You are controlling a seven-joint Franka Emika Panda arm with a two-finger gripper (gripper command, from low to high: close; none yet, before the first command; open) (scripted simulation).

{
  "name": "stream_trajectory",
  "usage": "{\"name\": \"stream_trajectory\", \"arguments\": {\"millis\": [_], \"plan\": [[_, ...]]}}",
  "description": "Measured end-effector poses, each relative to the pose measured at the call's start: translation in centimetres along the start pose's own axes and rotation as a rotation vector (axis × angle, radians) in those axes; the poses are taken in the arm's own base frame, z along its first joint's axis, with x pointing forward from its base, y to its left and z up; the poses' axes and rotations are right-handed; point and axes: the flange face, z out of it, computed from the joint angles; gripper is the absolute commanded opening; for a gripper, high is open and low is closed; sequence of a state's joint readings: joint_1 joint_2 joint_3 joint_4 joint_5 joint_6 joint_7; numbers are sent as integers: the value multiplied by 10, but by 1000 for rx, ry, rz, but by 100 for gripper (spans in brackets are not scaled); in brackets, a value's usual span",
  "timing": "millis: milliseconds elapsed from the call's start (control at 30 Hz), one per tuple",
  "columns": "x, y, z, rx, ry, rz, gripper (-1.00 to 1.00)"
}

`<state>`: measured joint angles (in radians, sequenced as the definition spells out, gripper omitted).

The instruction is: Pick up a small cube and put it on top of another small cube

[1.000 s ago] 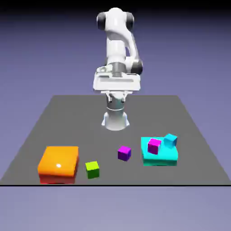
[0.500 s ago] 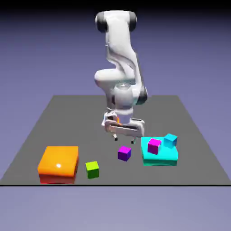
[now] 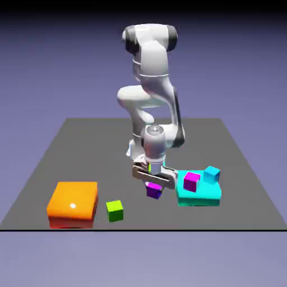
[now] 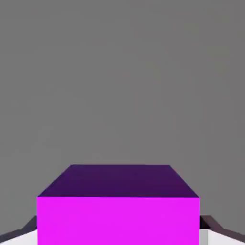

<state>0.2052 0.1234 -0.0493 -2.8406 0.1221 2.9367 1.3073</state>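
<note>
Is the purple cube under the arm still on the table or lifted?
Cannot tell. The tool straddles the purple cube, hiding part of its top; the table contact is unclear.

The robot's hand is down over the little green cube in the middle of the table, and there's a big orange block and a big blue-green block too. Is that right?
Not quite. The gripper is down over the purple cube, not the green one. The exterior view shows the green cube sitting apart, beside the orange block, and the hand view shows the purple cube between the fingertips. The orange block and the blue-green block are there, as you said.
</note>
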Motion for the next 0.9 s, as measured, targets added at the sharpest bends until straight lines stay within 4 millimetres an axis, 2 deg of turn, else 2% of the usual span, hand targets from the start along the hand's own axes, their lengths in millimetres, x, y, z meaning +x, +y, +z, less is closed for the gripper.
{"name": "stream_trajectory", "arguments": {"millis": [133,167,200,233,400,600,633,767,800,867,900], "plan": [[-1,3,-34,0,-1,0,-100],[0,3,-34,0,-1,3,-100],[-7,-8,-42,0,-4,-59,-100],[-23,-19,-51,0,-5,-145,-100],[-66,-61,-102,-2,-4,-459,-100],[-135,-89,-169,-19,16,-848,-100],[-135,-89,-169,-19,16,-849,-100],[-133,-90,-109,-20,18,-848,-100],[-133,-89,-99,-20,17,-849,100],[-132,-89,-99,-20,18,-847,100],[-132,-90,-114,-21,20,-846,100]]}}
